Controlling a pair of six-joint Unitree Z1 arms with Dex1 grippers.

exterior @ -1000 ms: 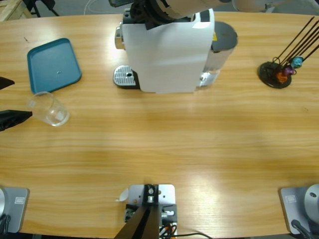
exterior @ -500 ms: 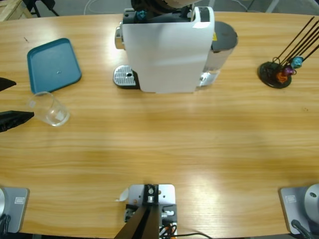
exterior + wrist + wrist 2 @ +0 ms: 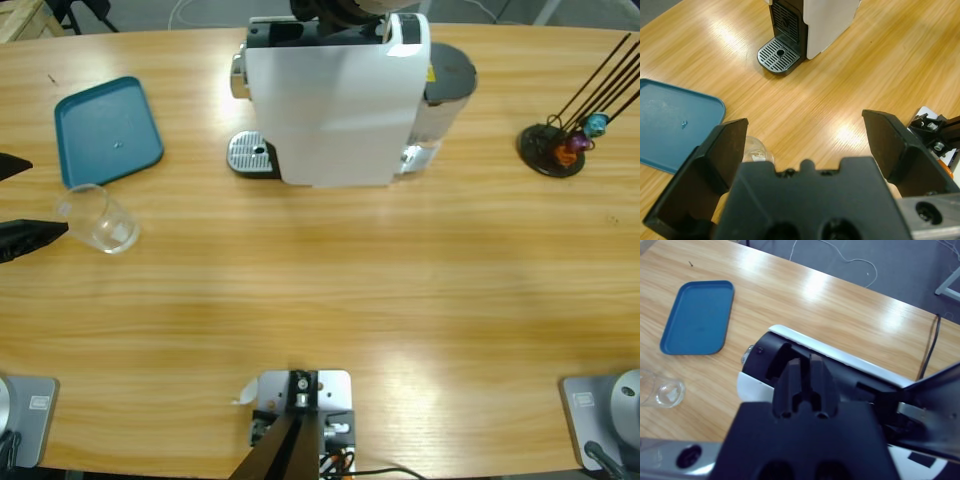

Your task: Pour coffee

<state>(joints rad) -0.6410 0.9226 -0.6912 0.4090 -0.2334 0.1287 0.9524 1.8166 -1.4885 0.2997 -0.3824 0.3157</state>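
Note:
A clear, empty-looking glass (image 3: 100,219) stands on the table just below the teal tray (image 3: 108,130); no coffee shows in it or anywhere else. My left gripper (image 3: 47,198) comes in from the left edge, open wide, with the glass just beyond its fingertips. In the left wrist view the glass (image 3: 756,150) sits low beside the left jaw, and the left gripper (image 3: 805,122) holds nothing. The white coffee machine (image 3: 340,100) stands at the table's back, its drip tray (image 3: 251,155) bare. My right gripper (image 3: 803,367) hovers shut above the machine's top (image 3: 850,370).
A black capsule stand (image 3: 553,148) with coloured capsules is at the back right. The right arm (image 3: 345,8) shows only as a dark piece at the top edge. Open wood (image 3: 350,290) spans the table's middle and front.
The right arm has drawn back up off the machine's top, mostly out of the high view. A teal capsule seen there half a second ago no longer shows. The left gripper barely moved.

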